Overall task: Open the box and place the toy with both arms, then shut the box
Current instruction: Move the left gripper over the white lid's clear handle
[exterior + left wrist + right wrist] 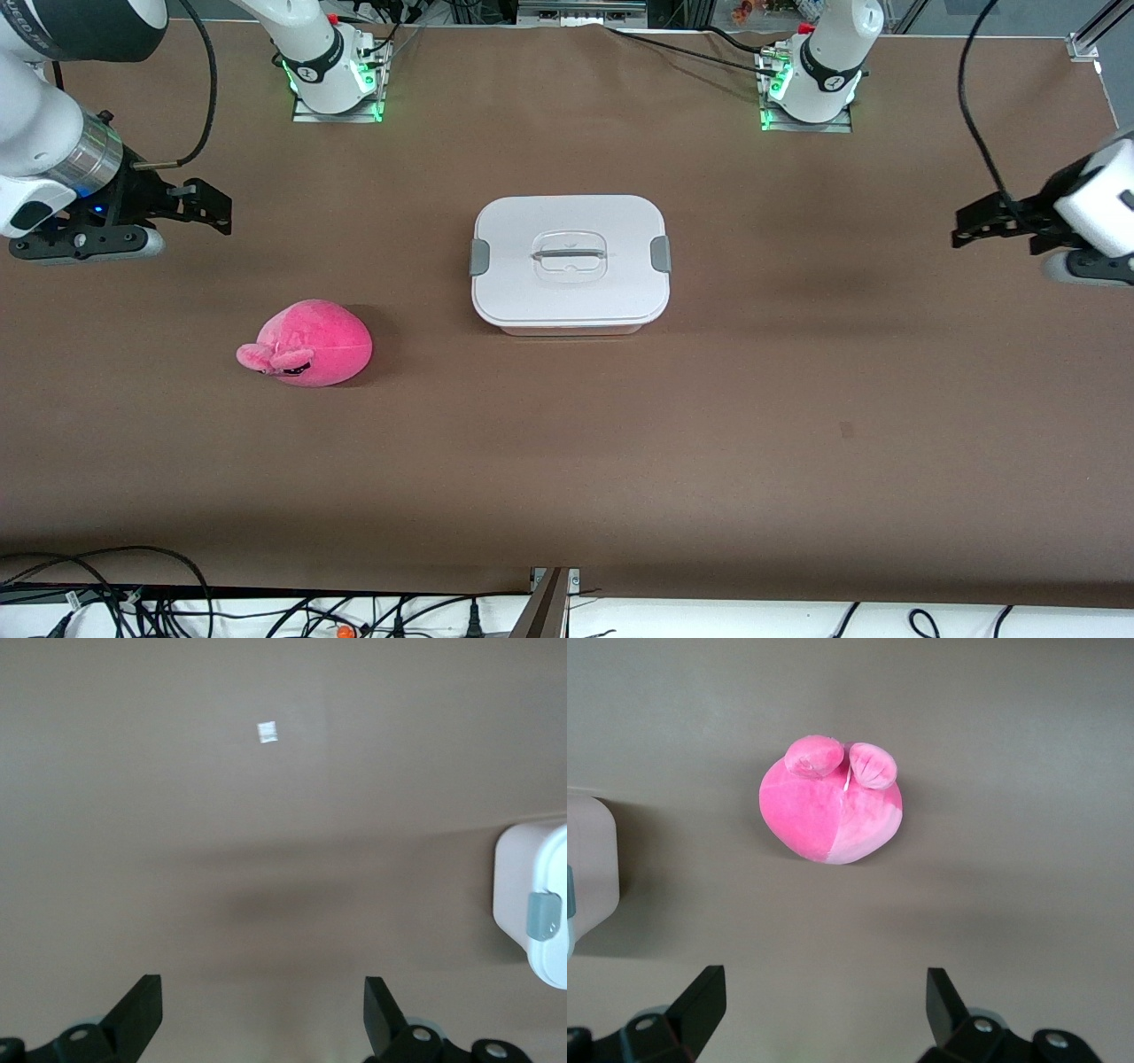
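Box (pixel 570 264) sat closed at counter (pixel 797 399) centre, long axis toward both arms. Toy (pixel 306 344) lay nearer the right gripper (pixel 211 206). Right gripper and left gripper (pixel 973 225) hovered, jaws apart.

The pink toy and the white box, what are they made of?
The pink toy looks like soft plush fabric: its surface is fuzzy and matte, with stitched seams. The box seems to be smooth hard plastic, with a flat white lid, grey clips and a clear handle.

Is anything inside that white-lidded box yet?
Cannot tell: the lid covers the box, with both grey clips in place. The pink toy lies outside on the table.
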Motion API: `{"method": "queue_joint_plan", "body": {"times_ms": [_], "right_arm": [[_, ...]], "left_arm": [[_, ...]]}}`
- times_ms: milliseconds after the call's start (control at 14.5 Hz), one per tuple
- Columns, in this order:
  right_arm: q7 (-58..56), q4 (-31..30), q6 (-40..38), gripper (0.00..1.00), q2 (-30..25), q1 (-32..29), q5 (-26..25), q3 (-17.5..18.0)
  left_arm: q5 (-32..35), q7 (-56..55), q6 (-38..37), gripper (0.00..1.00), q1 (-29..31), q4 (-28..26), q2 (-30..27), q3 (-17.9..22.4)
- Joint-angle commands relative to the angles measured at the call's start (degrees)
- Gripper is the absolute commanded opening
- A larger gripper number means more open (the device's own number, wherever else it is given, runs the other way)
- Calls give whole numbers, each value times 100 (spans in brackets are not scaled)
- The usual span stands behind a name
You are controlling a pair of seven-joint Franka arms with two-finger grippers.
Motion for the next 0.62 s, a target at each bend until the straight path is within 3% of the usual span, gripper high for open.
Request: {"method": "queue_joint_plan", "body": {"times_ms": [0, 552], "right_arm": [[-64, 107, -107, 100, 17, -12, 89, 32], [-72, 107, -107, 100, 16, -12, 89, 32]], "left_arm": [[69, -11, -101, 100, -553, 143, 122, 2], [-431, 24, -31, 100, -2504, 152, 622, -7]]}}
